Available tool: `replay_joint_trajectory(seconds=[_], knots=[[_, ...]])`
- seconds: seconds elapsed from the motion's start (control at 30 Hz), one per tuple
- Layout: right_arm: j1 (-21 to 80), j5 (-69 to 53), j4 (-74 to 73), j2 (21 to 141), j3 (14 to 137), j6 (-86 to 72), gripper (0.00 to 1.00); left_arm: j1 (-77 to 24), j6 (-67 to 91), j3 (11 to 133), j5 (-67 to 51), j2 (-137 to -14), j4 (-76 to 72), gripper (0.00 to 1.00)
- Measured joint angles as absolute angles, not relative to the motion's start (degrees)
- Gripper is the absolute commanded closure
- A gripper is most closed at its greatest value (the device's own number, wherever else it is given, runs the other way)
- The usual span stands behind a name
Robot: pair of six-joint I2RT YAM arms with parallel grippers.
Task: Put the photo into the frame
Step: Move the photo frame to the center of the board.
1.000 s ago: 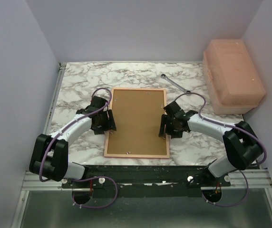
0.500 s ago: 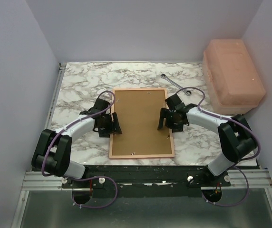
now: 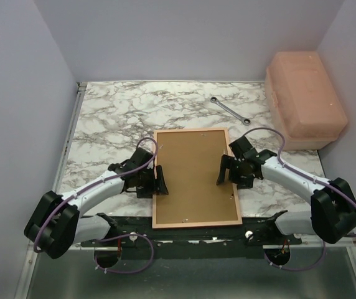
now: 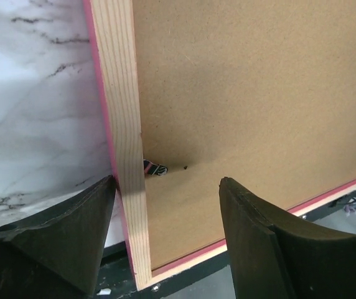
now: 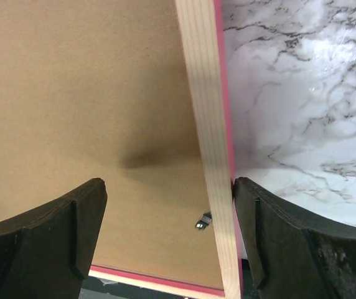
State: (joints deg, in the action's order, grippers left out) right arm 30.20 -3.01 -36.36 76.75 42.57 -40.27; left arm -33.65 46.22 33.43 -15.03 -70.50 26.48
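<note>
A marble table (image 3: 103,118) holds the frame (image 4: 125,124) face down, near end overhanging, brown backing panel (image 3: 193,174) seated in it; the photo is unseen, perhaps beneath. The left gripper (image 3: 154,184) and right gripper (image 3: 229,174) each straddle a side rail, jaws wide, clamping nothing, likely to slide it.

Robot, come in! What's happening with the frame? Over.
Left gripper open, straddling frame at left rail. Right gripper open, straddling right rail. Frame face down, brown backing up; photo not in sight. Wrench well apart, nothing blocking.
</note>
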Motion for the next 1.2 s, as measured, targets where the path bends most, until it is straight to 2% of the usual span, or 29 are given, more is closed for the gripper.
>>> replay_joint_trajectory(seconds=[0.1, 0.37, 0.57, 0.87, 1.0, 1.1, 1.2], knots=[[30.6, -3.2, -36.6, 75.0, 41.9, -41.4, 0.0, -34.1, 48.2, 32.1, -14.8, -67.7, 27.1, 0.27], [27.5, -1.2, -36.6, 81.3, 46.8, -40.4, 0.0, -33.3, 48.8, 38.3, -9.7, -67.9, 32.8, 0.25], [22.0, 0.4, -35.5, 90.1, 55.0, -36.5, 0.02, -27.2, 46.3, 40.5, -9.5, -71.8, 32.5, 0.27], [20.2, 2.3, -34.0, 102.7, 67.0, -32.8, 0.19, -24.7, 43.2, 41.3, -10.9, -78.5, 30.7, 0.29], [19.6, 2.4, -33.5, 104.3, 67.6, -32.4, 0.36, -24.7, 42.7, 41.4, -11.7, -79.4, 29.5, 0.3], [18.9, 2.4, -33.0, 104.5, 68.1, -32.1, 0.41, -24.7, 42.6, 41.4, -12.3, -80.2, 28.7, 0.3], [18.0, 2.2, -32.4, 104.9, 68.4, -32.0, 0.54, -24.7, 42.6, 41.6, -12.8, -80.8, 28.1, 0.31]])
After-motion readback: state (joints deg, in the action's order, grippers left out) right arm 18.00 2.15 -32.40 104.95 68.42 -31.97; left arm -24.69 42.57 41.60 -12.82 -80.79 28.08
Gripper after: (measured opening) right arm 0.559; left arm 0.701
